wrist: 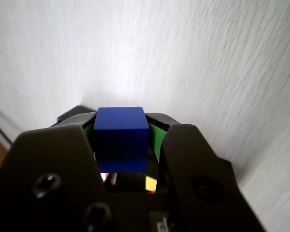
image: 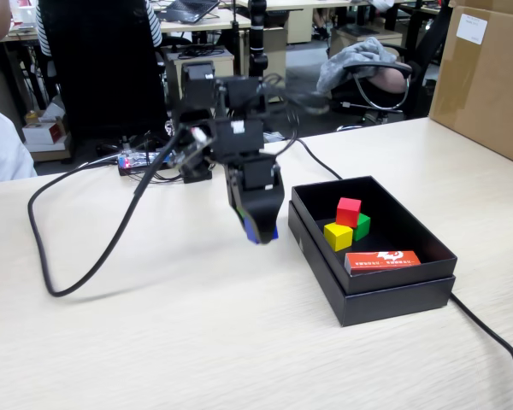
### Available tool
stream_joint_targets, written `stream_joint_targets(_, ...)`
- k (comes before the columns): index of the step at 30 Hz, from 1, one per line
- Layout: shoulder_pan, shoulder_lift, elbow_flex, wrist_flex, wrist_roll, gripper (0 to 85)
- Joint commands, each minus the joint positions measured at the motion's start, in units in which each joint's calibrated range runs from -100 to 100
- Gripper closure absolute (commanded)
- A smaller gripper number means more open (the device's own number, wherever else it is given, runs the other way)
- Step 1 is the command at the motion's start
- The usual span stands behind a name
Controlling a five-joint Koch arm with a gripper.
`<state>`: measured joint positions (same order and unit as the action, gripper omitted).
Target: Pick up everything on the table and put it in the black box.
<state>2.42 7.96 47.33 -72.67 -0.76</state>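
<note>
My gripper (image: 261, 232) hangs above the table (image: 154, 325), left of the black box (image: 393, 295) in the fixed view, shut on the blue cube (image: 255, 232). The wrist view shows that blue cube (wrist: 122, 137) clamped between the two black jaws of the gripper (wrist: 122, 121), with green pads at its sides and pale table (wrist: 193, 58) behind. Inside the box a red cube (image: 349, 211) rests on top of a yellow cube (image: 338, 236) and a green cube (image: 361, 226).
A flat orange-red packet (image: 382, 260) lies in the box near its front wall. A black cable (image: 85, 256) loops over the table at left, another (image: 492, 337) runs off at right. A brown carton (image: 487, 77) stands at back right.
</note>
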Motion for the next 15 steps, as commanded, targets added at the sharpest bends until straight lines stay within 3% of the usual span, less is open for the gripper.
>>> stream_joint_targets(1,2.69,-15.59,-3.0,0.14,1.76,84.5)
stream_joint_targets(9,11.33,-29.71,-18.05,0.14,7.33,84.5)
stream_joint_targets(15,13.38,-26.49,-18.68,0.14,8.79,84.3)
